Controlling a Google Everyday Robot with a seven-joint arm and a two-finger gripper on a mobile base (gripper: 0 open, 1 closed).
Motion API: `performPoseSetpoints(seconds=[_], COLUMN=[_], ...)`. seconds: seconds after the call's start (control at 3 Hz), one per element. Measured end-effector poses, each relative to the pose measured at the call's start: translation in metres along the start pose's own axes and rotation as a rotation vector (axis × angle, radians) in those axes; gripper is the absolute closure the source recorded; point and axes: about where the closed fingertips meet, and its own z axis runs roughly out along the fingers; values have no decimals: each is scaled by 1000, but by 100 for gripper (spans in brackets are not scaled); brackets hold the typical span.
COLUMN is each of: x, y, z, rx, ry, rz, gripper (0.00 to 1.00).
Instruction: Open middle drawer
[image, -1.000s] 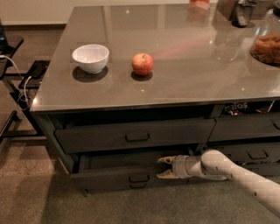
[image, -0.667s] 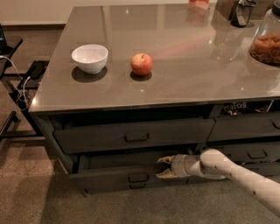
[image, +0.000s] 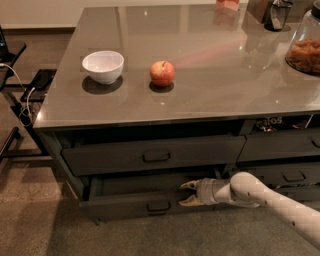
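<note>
countertop (image: 225, 90): grey, glossy, filled most of the view
bowl (image: 102, 65): white, upright, sat on the left part of the countertop
apple (image: 162, 73): red-yellow, stem up, sat near the bowl on its right, not touching it
jar (image: 305, 52): glass, brown contents, cut off by the right edge of view
red item (image: 227, 4): sat at the far edge, mostly out of view
upper wide drawer (image: 200, 152): was shut, loop handle at centre
narrow drawers (image: 277, 147): dark fronts, stacked to its right
cables (image: 26, 97): white, hung by a black rack (image: 10, 52) left of the counter
floor (image: 40, 220): brownish carpet
gripper (image: 182, 194): was low at the cabinet front, below the upper wide drawer, fingers spread
</note>
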Motion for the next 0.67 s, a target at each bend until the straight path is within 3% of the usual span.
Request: performPoseSetpoints(seconds=[0.33, 0.67], x=[2, 2], y=[9, 9], z=[-3, -3], rx=[2, 2], ry=[-2, -2], rz=[0, 0], gripper=[100, 82])
